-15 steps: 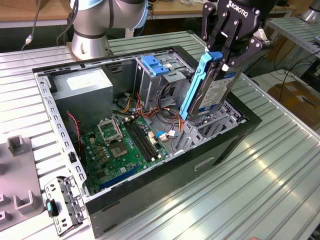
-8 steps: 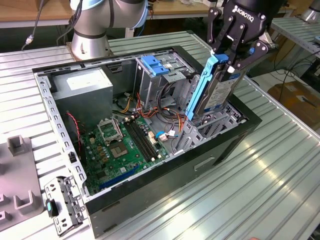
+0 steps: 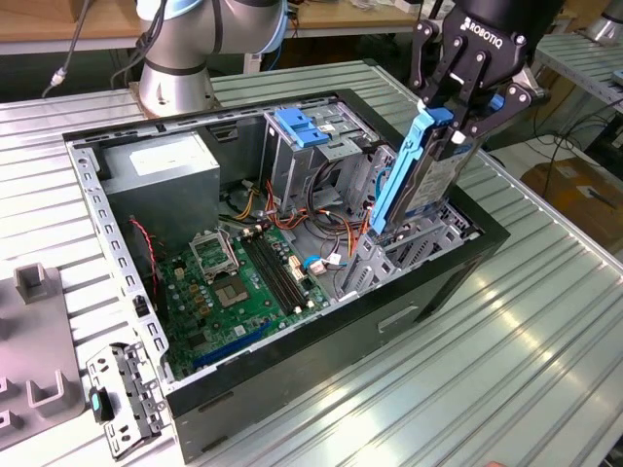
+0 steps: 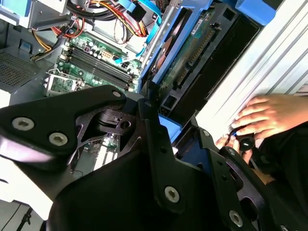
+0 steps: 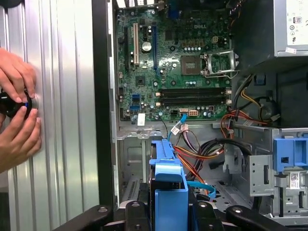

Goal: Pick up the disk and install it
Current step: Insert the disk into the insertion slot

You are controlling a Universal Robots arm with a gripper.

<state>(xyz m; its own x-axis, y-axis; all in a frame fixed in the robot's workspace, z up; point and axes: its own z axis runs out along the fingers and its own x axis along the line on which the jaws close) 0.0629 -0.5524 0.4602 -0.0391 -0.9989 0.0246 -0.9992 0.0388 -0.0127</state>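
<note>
Item: flat dark grey metal disk with blue plastic side rails, held steeply tilted, its lower end down at the metal drive bay inside the open black computer case.
Tool: black, two-fingered, clamped on the disk's upper end.
Case: lies on the ribbed metal surface, green motherboard exposed.
Person's hand: on the surface beside the case, at a small black object.

An open computer case lies on a ribbed metal table, its green motherboard exposed beside a grey power supply and tangled orange cables.
</note>
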